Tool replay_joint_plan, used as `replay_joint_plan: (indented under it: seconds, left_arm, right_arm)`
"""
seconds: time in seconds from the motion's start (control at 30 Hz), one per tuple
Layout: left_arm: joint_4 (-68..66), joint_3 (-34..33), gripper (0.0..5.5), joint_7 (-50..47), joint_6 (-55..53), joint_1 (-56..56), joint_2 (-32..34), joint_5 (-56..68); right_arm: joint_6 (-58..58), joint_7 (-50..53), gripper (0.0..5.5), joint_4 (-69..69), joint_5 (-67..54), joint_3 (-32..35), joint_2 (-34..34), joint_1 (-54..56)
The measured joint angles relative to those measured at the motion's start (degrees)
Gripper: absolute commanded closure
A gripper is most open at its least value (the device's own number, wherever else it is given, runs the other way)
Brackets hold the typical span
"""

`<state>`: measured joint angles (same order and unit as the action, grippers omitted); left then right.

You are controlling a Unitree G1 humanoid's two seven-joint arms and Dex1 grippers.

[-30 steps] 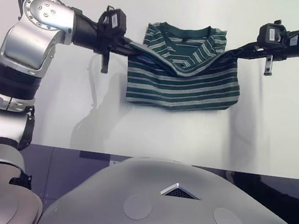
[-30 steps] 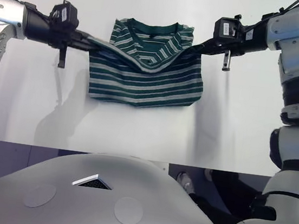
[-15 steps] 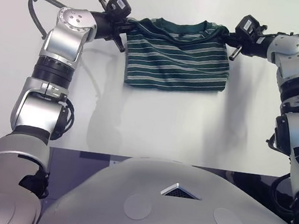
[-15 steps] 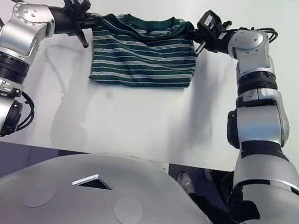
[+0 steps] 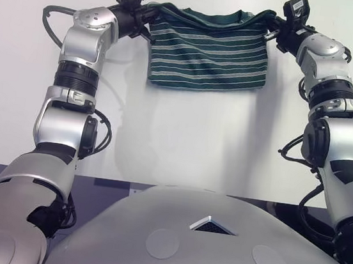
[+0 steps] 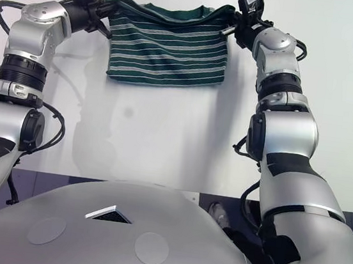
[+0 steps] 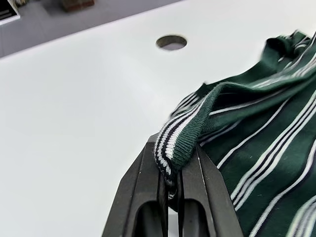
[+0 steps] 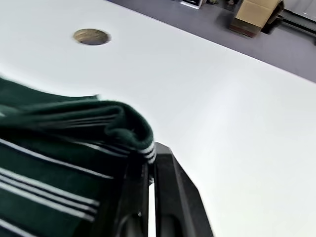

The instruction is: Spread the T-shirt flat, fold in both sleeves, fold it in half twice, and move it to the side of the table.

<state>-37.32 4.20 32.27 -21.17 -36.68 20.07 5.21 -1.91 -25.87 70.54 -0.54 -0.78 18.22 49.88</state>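
At the far side of the white table (image 5: 182,139), the green striped T-shirt (image 5: 208,55) lies as a compact rectangle with its far edge slightly raised. The left gripper (image 7: 169,170) is clamped tight on the ribbed edge at one far corner. The right gripper (image 8: 149,165) is pinched closed on the opposite corner. By its shape, the sleeves appear tucked in and one half-fold nearly laid. Outstanding: release, a further half-fold, and transfer to the table's side.
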Motion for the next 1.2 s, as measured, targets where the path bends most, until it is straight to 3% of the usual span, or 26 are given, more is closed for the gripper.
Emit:
replay_joint_plan:
  seconds: [0.13, 0.27, 0.33, 0.4, 0.5, 0.7, 0.8, 1.03, 1.1, 1.2]
  left_arm:
    - [-2.52, -2.36, 4.63, -5.98, -1.76, -0.33, -1.75, -0.41]
    - [4.08, -6.29, 4.63, -10.80, -5.18, -1.59, -3.93, 1.61]
    - [11.62, -6.46, 4.63, -11.24, -5.85, -1.39, -5.29, 2.43]
    - [18.46, -5.62, 4.63, -12.34, -5.49, -1.28, -6.09, 1.97]
    - [19.82, -6.54, 4.63, -15.72, -5.77, -1.17, -6.10, 0.93]
    - [20.45, -7.27, 4.63, -21.73, -6.37, 3.32, -7.01, -0.95]
    - [30.72, -9.53, 4.63, -29.02, 2.77, 4.22, -10.30, -1.56]
    - [50.79, -3.17, 4.63, -33.20, 17.52, 5.06, -17.80, -4.52]
    - [51.26, -1.96, 4.63, -33.16, 18.36, 5.16, -18.41, -5.44]
    - [51.44, -1.70, 4.63, -32.88, 18.27, 5.68, -18.83, -5.47]
  right_arm:
    - [-7.75, 6.80, 4.45, 1.89, -2.22, 4.55, -0.94, 0.98]
    - [-8.83, 10.17, 4.45, 1.01, -4.39, 7.81, -1.63, 1.69]
    - [-2.47, 12.75, 4.45, -1.61, -3.27, 7.25, -2.63, 1.65]
    - [6.87, 13.70, 4.45, -9.09, 0.95, 3.30, -3.39, 1.06]
    - [10.92, 10.08, 4.45, -22.35, 4.90, -3.45, -5.75, -3.64]
    - [-1.14, 2.09, 4.45, -47.96, 5.44, -13.29, -11.24, -11.09]
    - [-9.02, -3.34, 4.45, -54.64, 7.52, -20.17, -11.18, -16.61]
    - [-15.39, -9.08, 4.45, -55.29, 15.13, -31.66, -6.90, -23.49]
    - [-11.21, -14.33, 4.45, -56.96, 18.31, -36.04, -2.48, -22.25]
    - [0.46, -25.91, 4.45, -62.80, 18.32, -38.76, 9.34, -21.61]
